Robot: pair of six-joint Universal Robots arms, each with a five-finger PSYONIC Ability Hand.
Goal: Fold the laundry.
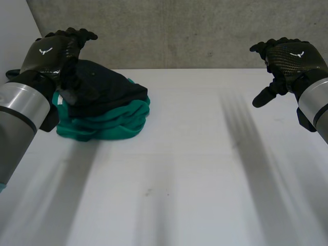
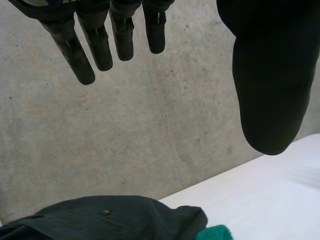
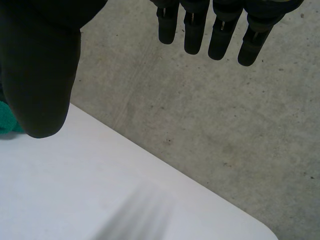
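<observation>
Item: dark garment (image 1: 102, 84) stacked on green garment (image 1: 120, 125), far left on the counter (image 1: 205, 179). Left robot hand (image 1: 54, 54) hovers at its left side, fingers straight, holding nothing; right robot hand (image 1: 287, 59) likewise, well apart. Your risk: a low sweep could snag the top layer and topple the stack. Counter white, smooth; grey concrete wall (image 1: 195, 31) behind.

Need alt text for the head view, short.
A dark garment lies on a green garment at the far left of the white table. The left hand hovers open beside that stack; the right hand is open at the right.
</observation>
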